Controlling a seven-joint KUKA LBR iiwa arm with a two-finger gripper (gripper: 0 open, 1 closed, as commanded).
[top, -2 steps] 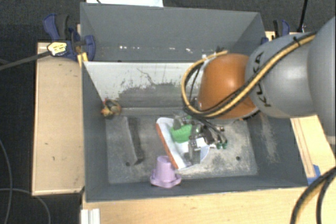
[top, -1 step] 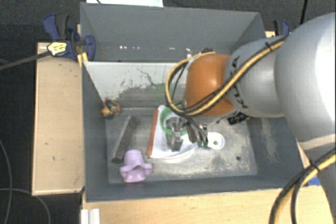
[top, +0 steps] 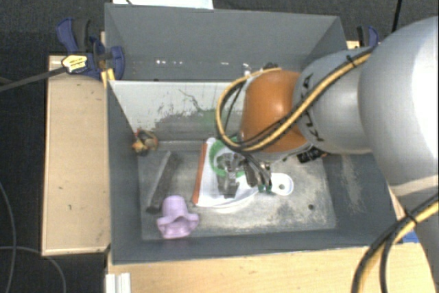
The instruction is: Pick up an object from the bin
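Note:
My gripper [top: 231, 180] hangs low in the middle of the bin, under the arm's orange cover. It is right over a white curved piece [top: 228, 201] on the bin floor, and I cannot see if it touches it. A green thing [top: 218, 147] peeks out just behind the gripper. A thin orange-brown stick [top: 199, 175] lies close on the gripper's left, running front to back. A white round piece [top: 282, 184] lies just to its right.
A lilac plastic shape [top: 177, 217] sits at the front left. A dark grey bar [top: 162, 182] lies behind it, along the left side. A small brown and yellow thing [top: 144, 141] rests in the back left corner. The arm covers the bin's right side.

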